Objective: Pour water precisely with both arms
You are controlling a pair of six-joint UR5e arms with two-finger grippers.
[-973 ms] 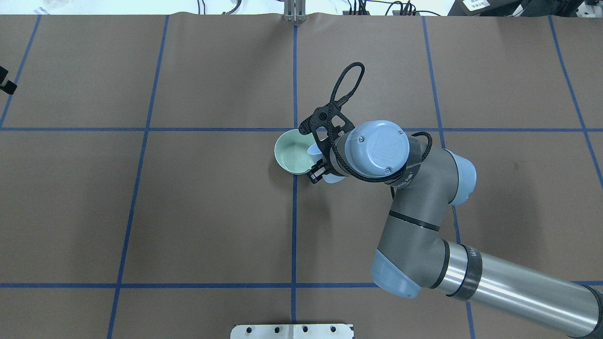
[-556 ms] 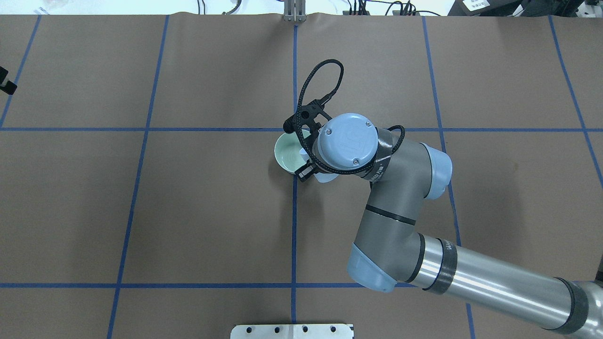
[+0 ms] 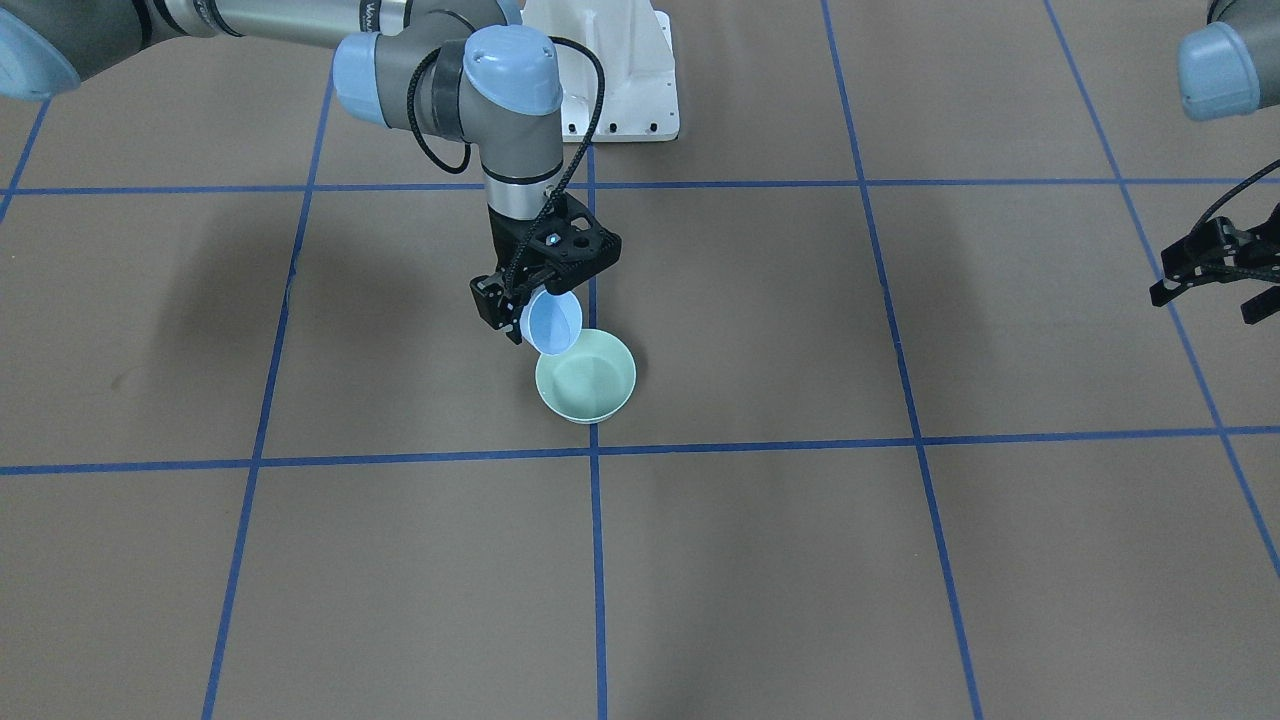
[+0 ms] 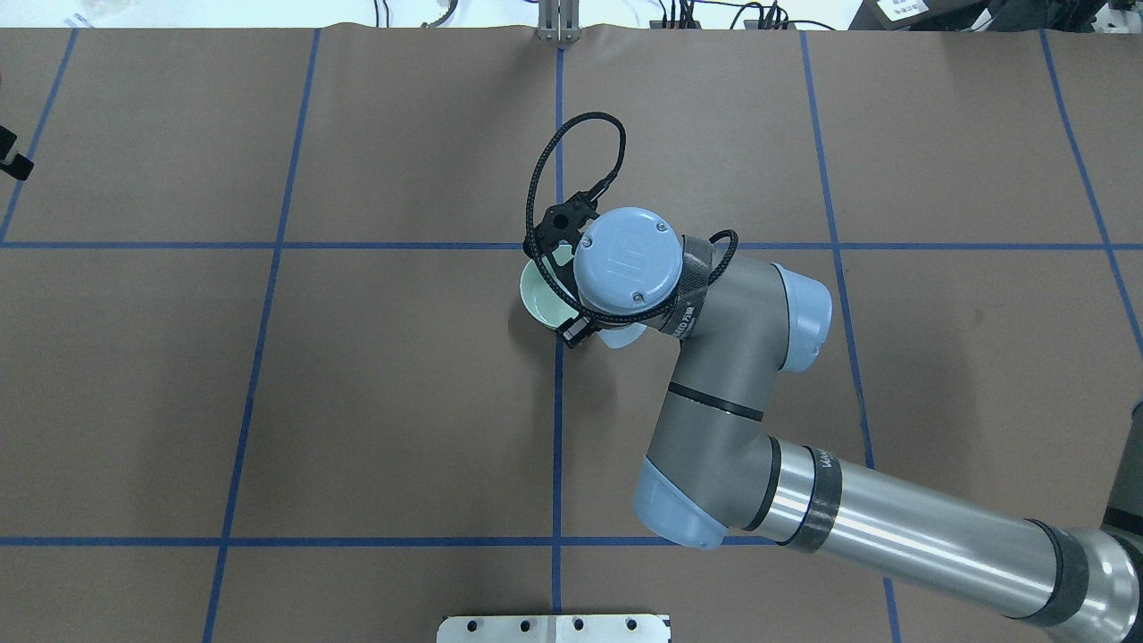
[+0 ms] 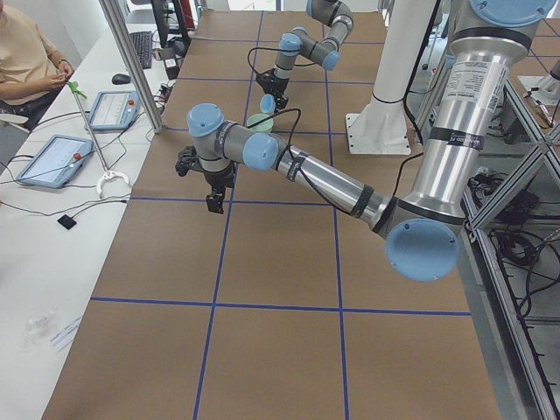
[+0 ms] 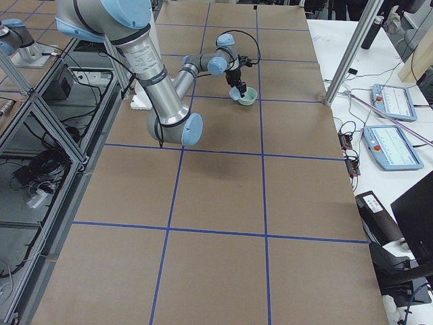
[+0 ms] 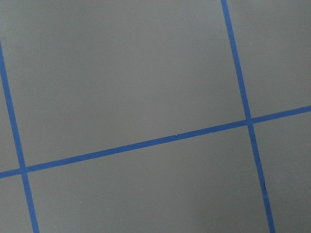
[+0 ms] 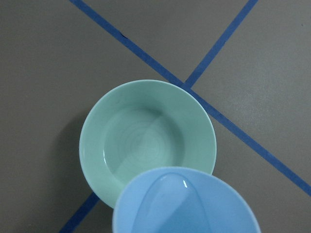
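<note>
Water [image 8: 182,194] shows as a glossy pool with one white glint inside the blue cup [image 3: 552,322]. The right pincer [image 3: 515,318] is clenched on the cup's rim and holds it above the worktop [image 3: 800,560]. The cup is tilted, its lip over the near edge of the green bowl [image 3: 586,388], which sits on a blue tape line just beside a crossing. In the right wrist view the bowl's floor carries faint rings (I cannot tell whether these are ripples or the glaze). No stream is visible between the two vessels.

The left pincer [image 3: 1215,265] hangs well apart at the far side of the worktop. Its fingers look spread and released, with nothing between them, and its wrist camera sees only bare paper and tape.

By my reading, the step in hand is the pour itself, at or just before the point where liquid breaks over the lip. The next move calls for a slow, small roll of the right wrist. The lip should stay inside the bowl's rim so that nothing lands on the paper, and the wrist should level off once enough has gone across.
</note>
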